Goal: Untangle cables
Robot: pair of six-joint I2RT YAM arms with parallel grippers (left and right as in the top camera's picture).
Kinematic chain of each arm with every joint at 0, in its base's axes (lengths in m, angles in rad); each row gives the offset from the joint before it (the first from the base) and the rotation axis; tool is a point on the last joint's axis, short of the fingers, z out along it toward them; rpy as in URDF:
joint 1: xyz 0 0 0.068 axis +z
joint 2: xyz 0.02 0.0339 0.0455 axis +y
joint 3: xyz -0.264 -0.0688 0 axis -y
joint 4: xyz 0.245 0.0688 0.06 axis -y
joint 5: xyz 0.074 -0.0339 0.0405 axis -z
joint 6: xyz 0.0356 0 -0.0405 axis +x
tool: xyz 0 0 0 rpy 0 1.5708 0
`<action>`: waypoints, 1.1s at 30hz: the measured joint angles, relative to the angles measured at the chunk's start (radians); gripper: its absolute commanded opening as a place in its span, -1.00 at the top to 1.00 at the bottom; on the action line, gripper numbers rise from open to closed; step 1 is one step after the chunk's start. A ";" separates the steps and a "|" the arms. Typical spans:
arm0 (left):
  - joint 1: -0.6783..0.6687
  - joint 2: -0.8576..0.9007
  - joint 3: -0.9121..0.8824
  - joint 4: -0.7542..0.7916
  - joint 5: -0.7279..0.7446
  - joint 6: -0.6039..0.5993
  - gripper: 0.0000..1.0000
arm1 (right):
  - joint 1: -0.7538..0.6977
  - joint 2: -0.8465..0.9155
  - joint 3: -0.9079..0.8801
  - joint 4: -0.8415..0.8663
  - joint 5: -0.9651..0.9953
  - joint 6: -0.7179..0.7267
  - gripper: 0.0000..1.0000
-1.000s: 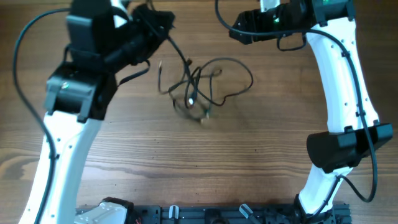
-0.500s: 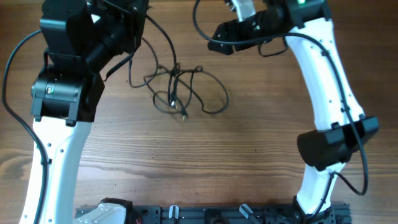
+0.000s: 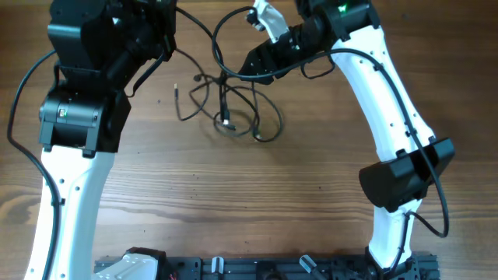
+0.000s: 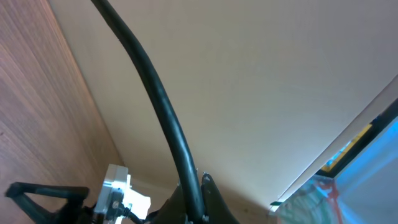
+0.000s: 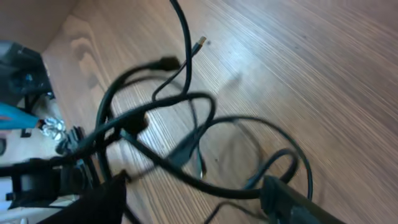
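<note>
The left gripper [image 4: 194,202], at upper left, is clenched on a strand of the thin black plug-ended cables [image 3: 233,109] knotted at upper centre of the brown wooden table [image 3: 311,179], probably anchoring it so that the right gripper [image 3: 247,68], its jaws released, can pick loops from above.

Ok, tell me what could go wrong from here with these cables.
1. The left fingers are shut on one strand of the cables; a pull could tighten the tangle or drag it whole.
2. The right fingers stand open just short of several crossing strands; closing may pinch more than one.
3. A plug end lies inside the loops and could snag.
</note>
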 measured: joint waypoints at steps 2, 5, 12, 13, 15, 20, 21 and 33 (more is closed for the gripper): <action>0.000 0.000 0.000 0.000 -0.005 -0.008 0.92 | 0.002 0.018 0.000 0.015 -0.027 0.018 -0.12; 0.000 0.000 0.000 0.000 -0.008 -0.015 0.92 | 0.002 0.047 0.000 0.034 -0.062 0.053 0.02; 0.003 0.000 0.000 0.001 -0.015 -0.023 0.92 | 0.003 0.117 0.000 0.104 -0.097 0.213 0.63; 0.003 0.000 0.000 0.002 -0.015 -0.031 0.92 | 0.005 0.128 0.000 0.106 -0.098 0.239 0.77; 0.003 0.000 0.000 0.009 -0.019 -0.050 0.92 | 0.015 0.150 0.000 0.106 -0.100 0.282 0.91; 0.008 0.000 0.000 0.081 -0.026 -0.091 0.92 | 0.044 0.207 0.000 0.108 -0.080 0.363 0.91; 0.012 0.000 0.000 0.095 -0.026 -0.102 0.92 | 0.045 0.216 0.000 0.110 -0.076 0.370 0.91; 0.025 0.000 0.000 -0.047 0.014 0.103 0.92 | -0.076 0.225 0.000 0.209 -0.180 0.256 -0.12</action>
